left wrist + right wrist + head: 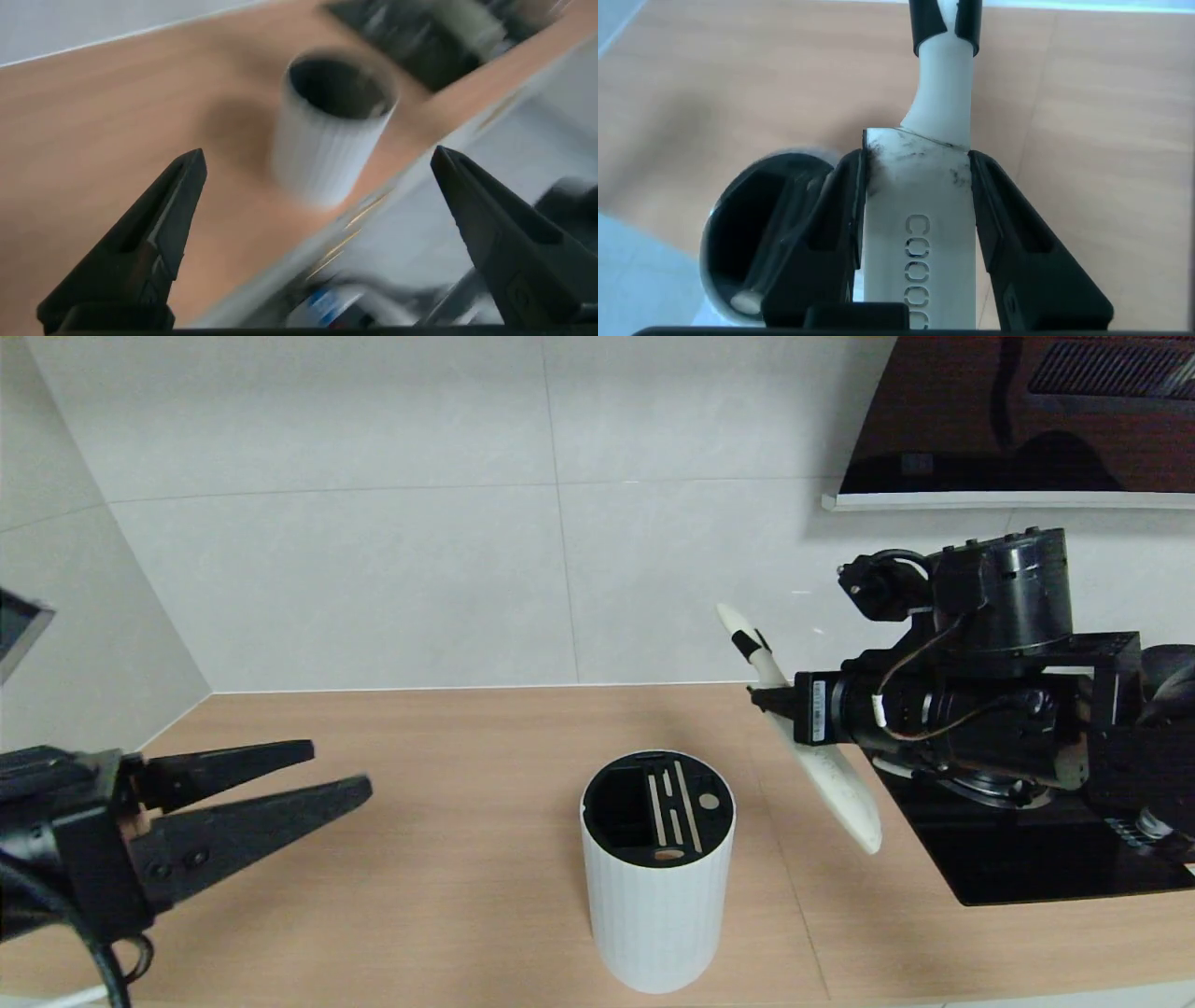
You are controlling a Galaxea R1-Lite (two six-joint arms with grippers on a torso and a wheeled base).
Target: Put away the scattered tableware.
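A white ribbed cylindrical utensil holder [658, 877] with a black slotted top stands on the wooden counter [448, 840]; it also appears in the left wrist view [329, 126] and the right wrist view [771, 238]. My right gripper [780, 705] is shut on a cream-coloured spatula [822, 761] with a black band near its handle end, held tilted in the air to the right of the holder. The right wrist view has the spatula [924, 224] clamped between the two fingers. My left gripper [331, 775] hangs open and empty, left of the holder.
A black cooktop [1027, 849] is set into the counter at the right, under the right arm. A range hood [1018, 420] hangs on the tiled wall above it. The counter's front edge runs just in front of the holder.
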